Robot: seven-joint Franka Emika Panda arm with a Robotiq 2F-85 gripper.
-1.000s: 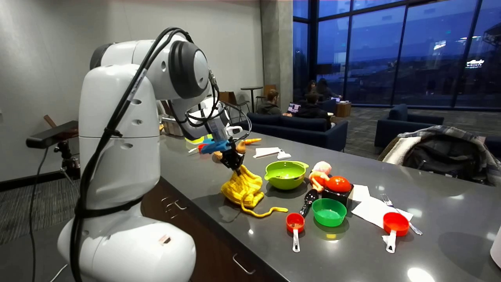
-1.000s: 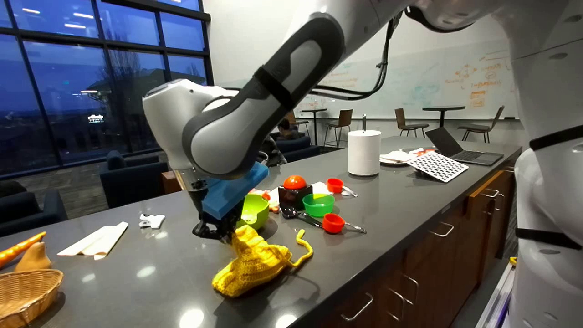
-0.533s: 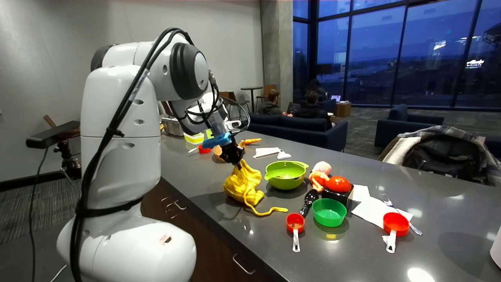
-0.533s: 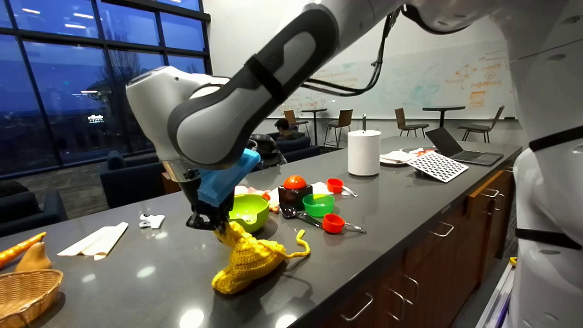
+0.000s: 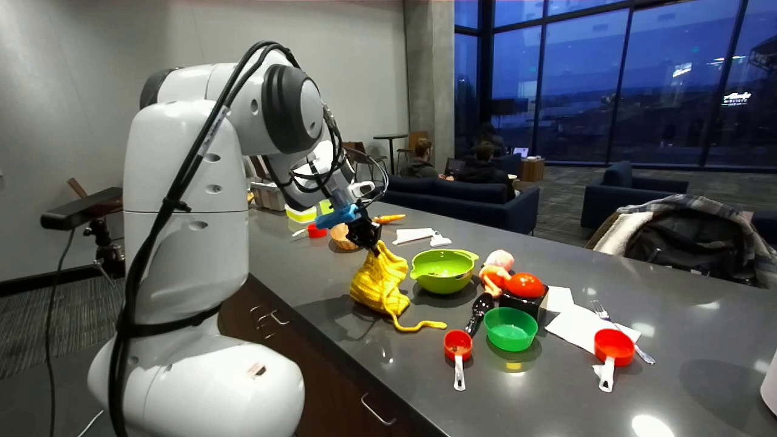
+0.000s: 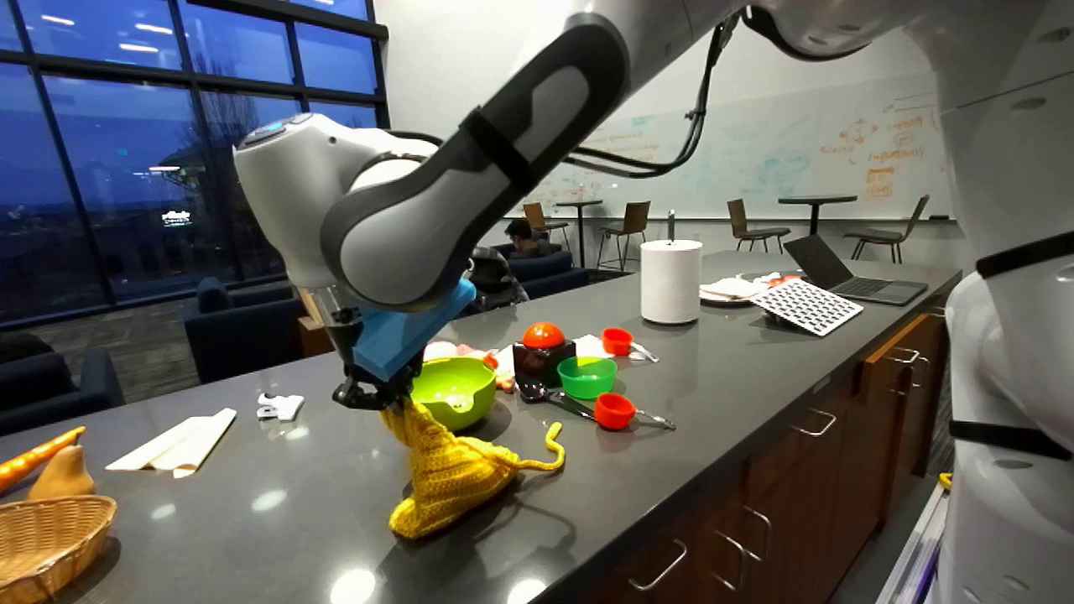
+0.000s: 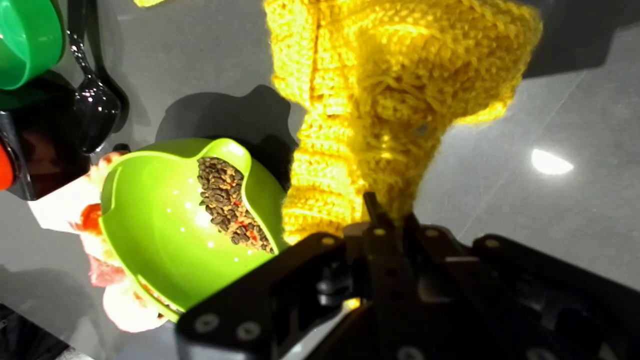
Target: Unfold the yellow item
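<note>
The yellow item is a knitted, limp cloth piece with a long cord tail; it shows in both exterior views (image 5: 379,282) (image 6: 457,474) and fills the upper middle of the wrist view (image 7: 360,100). My gripper (image 5: 374,250) is shut on its upper end, pinching a fold between the fingertips; the gripper also shows in the other views (image 6: 394,403) (image 7: 391,212). The item hangs in a peak from the fingers, and its lower part rests on the dark counter. The cord lies curved on the counter. The pinched fold is partly hidden by the fingers.
A lime-green bowl (image 5: 445,271) stands close beside the item and gripper. A black spoon (image 5: 479,312), a green cup (image 5: 511,329) and red measuring cups (image 5: 458,346) (image 5: 613,347) lie nearby. A wicker basket (image 6: 59,537) and folded paper (image 6: 174,443) are also on the counter (image 6: 294,537).
My gripper has risen and shifted leftward in an exterior view, staying shut on the yellow item. The item's held end is pulled up into a taller peak, and the cord has shifted slightly.
</note>
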